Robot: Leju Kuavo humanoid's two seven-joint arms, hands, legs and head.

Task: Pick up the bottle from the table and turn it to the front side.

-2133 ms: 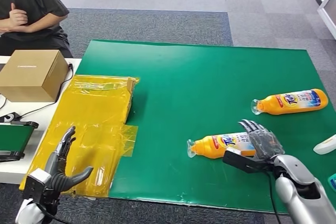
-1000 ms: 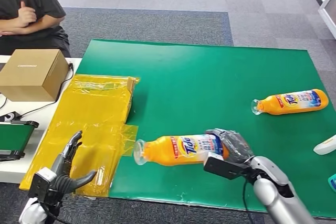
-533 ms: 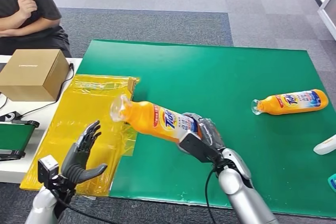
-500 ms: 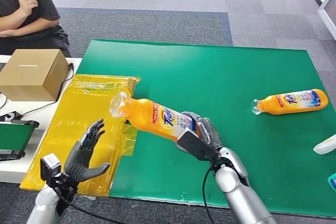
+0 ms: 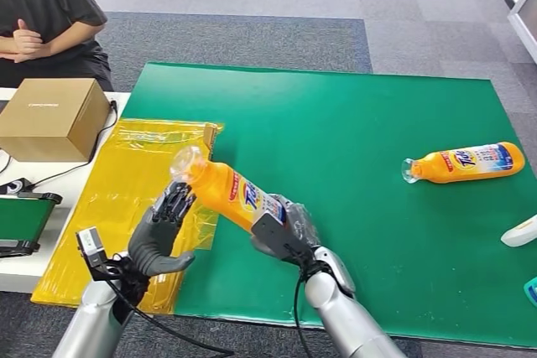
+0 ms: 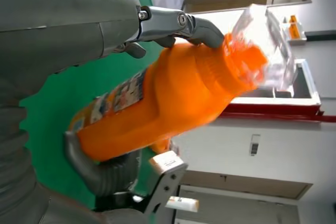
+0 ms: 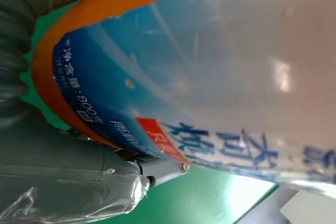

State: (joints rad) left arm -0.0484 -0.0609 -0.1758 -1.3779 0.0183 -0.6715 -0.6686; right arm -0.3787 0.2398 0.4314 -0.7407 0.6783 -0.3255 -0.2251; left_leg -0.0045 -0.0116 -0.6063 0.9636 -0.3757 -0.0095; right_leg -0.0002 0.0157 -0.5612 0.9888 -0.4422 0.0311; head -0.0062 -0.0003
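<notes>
- The bottle is orange with a clear cap and hangs in the air over the near-left part of the green mat, beside the yellow sheet.
- It is tilted, cap end up and to the far left, base down to the near right.
- The right hand grips the bottle at its base end; the fingers are curled round the labelled body, and a clear plastic cover lies over the hand.
- In the right wrist view the bottle's blue label lies right against the hand, with a finger pressed along its edge.
- The left hand is at the neck end, just below the cap. Its fingers are spread and reach up to the bottle's shoulder.
- In the left wrist view a finger lies along the bottle's neck and the right hand's thumb curves under the body; I cannot tell whether the grasp is tight.
- A second bottle lies on its side at the mat's right, cap to the left, well apart from the hands.
- A cardboard box stands on the white table at the far left.
- A person in a dark top sits beyond the box.
</notes>
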